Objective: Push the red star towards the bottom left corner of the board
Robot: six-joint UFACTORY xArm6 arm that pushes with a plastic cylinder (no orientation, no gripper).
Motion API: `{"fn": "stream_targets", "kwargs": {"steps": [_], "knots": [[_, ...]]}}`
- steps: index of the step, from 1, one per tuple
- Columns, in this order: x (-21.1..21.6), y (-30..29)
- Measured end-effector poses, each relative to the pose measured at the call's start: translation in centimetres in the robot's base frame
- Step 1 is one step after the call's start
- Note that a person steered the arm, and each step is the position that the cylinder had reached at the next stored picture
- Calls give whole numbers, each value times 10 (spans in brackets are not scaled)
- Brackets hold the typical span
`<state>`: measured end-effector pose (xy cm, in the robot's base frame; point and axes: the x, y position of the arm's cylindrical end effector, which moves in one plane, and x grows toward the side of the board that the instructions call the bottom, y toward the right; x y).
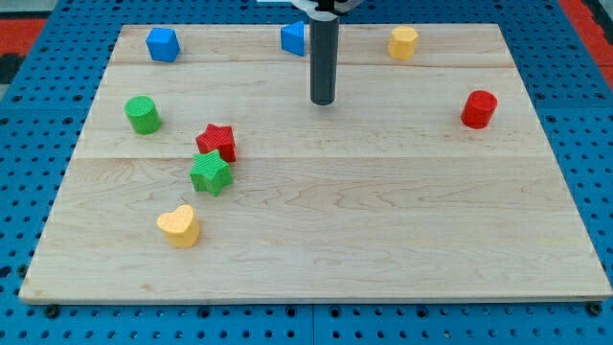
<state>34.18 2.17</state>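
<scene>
— Where does my tip (323,101) stand?

— Near the view's top, about mid-width of the worktop (383,240), touching no block. There are no fingers on this arm, only the bare rod, so it has hold of nothing.

— And the red star (216,142)?

— Left of centre, well apart from my tip, down toward the view's left. The green star (210,172) sits just below it, touching or nearly so.

— The rest?

— A yellow heart (179,226) lower left, a green cylinder (143,114) at left, a blue cube (163,44) top left, another blue block (293,38) partly behind the rod, a yellow block (403,42) top right, a red cylinder (478,109) at right.
</scene>
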Motion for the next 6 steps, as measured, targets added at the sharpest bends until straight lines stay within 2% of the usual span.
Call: {"fn": "stream_targets", "kwargs": {"steps": [2, 6], "knots": [[-7, 5], [3, -34]]}}
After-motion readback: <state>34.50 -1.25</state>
